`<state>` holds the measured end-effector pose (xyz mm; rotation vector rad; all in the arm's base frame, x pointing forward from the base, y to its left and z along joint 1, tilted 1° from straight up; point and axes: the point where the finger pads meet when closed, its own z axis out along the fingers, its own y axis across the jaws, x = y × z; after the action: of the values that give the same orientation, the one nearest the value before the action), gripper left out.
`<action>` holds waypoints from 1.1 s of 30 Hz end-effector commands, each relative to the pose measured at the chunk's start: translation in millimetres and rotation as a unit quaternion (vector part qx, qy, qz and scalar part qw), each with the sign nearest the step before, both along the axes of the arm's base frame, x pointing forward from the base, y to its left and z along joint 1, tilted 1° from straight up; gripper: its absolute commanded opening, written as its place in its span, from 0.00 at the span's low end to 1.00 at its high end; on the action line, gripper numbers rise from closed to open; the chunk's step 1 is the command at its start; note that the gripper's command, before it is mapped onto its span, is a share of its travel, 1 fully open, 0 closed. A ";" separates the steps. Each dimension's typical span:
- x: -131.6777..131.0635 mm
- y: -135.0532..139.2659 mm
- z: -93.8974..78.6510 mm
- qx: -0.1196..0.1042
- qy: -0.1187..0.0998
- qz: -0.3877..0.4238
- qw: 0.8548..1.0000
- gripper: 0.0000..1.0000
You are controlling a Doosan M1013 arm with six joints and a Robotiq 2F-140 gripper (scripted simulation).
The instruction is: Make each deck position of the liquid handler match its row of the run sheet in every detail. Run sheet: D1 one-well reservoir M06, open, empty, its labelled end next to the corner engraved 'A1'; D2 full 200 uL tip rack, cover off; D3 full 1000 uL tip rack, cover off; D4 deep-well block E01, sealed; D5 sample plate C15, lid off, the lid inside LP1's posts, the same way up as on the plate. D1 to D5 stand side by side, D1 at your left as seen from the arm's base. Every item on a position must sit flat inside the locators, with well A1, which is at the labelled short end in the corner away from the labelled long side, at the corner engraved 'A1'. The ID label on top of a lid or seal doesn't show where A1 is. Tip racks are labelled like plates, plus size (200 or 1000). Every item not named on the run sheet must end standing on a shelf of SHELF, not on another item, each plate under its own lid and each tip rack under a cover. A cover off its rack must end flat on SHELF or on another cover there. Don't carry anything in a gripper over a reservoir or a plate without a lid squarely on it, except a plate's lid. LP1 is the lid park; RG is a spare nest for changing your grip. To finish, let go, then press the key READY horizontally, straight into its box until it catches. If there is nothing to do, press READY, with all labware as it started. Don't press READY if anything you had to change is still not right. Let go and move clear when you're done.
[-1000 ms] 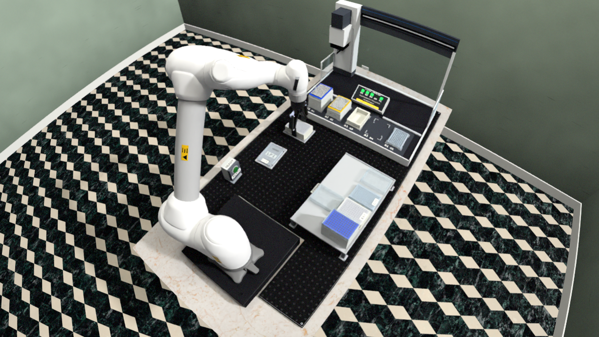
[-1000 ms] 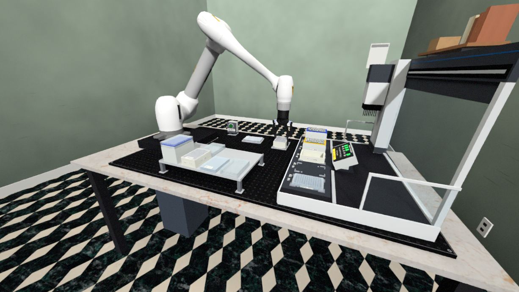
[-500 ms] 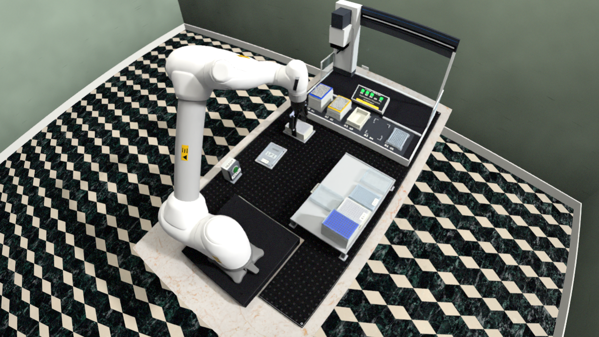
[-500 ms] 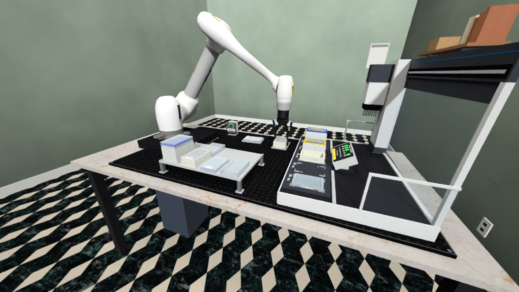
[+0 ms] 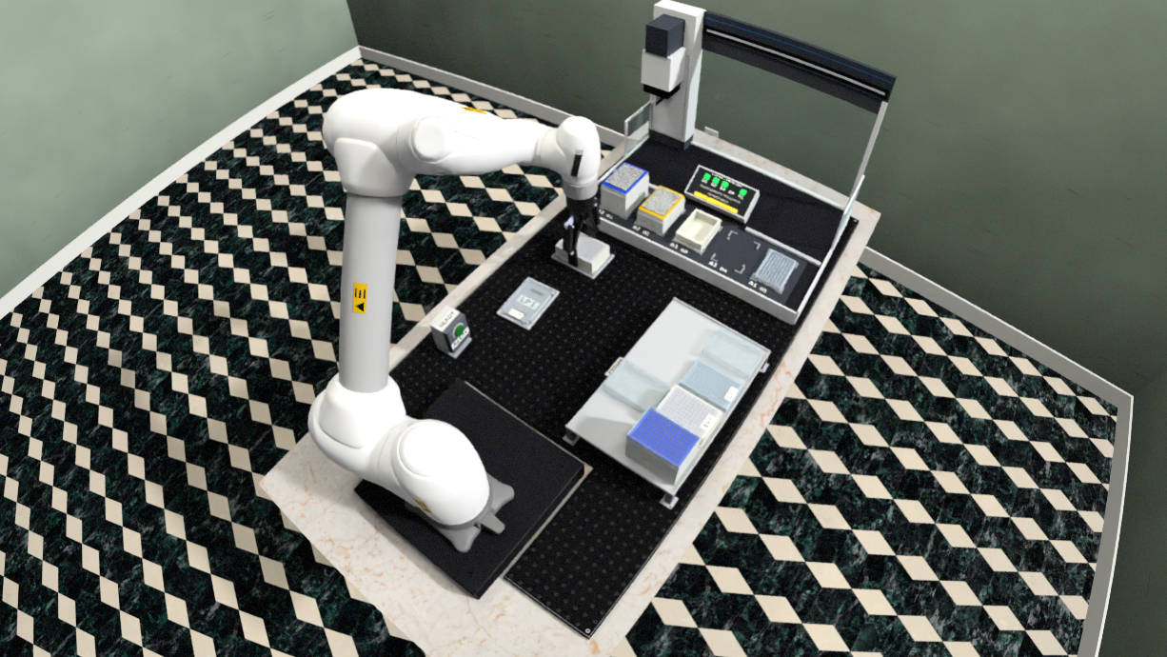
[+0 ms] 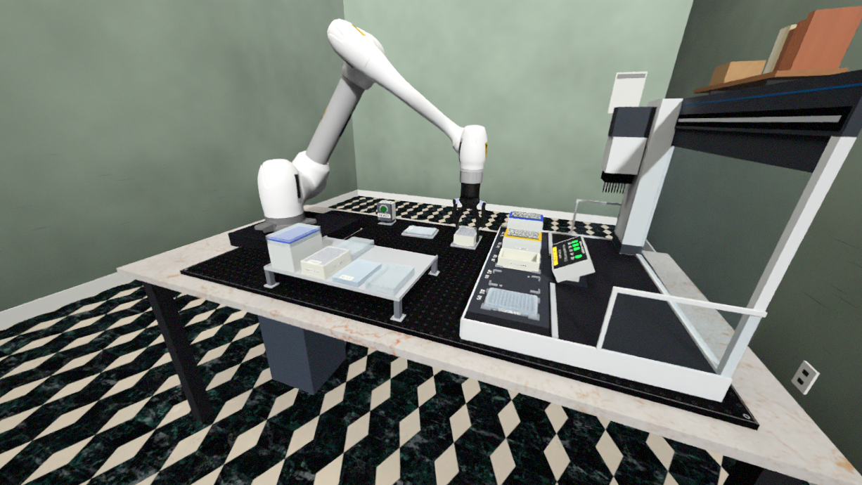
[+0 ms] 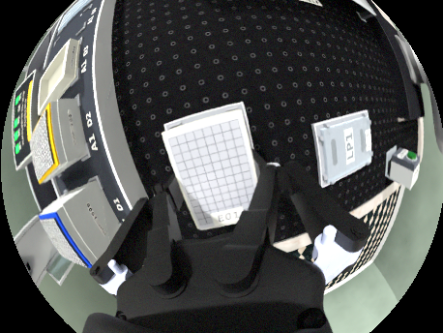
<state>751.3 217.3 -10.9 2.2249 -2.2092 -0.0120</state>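
My gripper (image 5: pixel 576 245) (image 6: pixel 467 218) (image 7: pixel 217 167) is down over the spare nest and shut on the deep-well block (image 5: pixel 595 255) (image 6: pixel 466 235) (image 7: pixel 209 158). The block is white with a gridded seal on top, and its labelled short end is under my fingers. It sits on the grey nest plate (image 5: pixel 563 259). On the deck, from the arm's side, stand a blue-rimmed tip rack (image 5: pixel 624 181) (image 7: pixel 61 228), a yellow-rimmed tip rack (image 5: pixel 661 204) (image 7: pixel 40 145), an open white reservoir (image 5: pixel 699 228) (image 7: pixel 57 73), an empty position (image 5: pixel 740 249), and a clear plate (image 5: pixel 774 268) (image 6: pixel 511 299).
The lid park LP1 (image 5: pixel 528 303) (image 6: pixel 420 231) (image 7: pixel 344 147) lies near the nest, with the READY key box (image 5: pixel 451 331) (image 6: pixel 386 212) (image 7: pixel 403 166) beyond it. The shelf (image 5: pixel 616 408) (image 6: pixel 415 261) holds a blue-covered rack (image 5: pixel 662 440) (image 6: pixel 292 244), a white plate and clear lids. The handler's gantry stands behind the deck.
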 end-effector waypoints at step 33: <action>0.8 0.1 50.7 0.000 -0.001 0.000 1.000 0.10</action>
<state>751.6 217.2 35.6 2.2250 -2.2089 -0.0122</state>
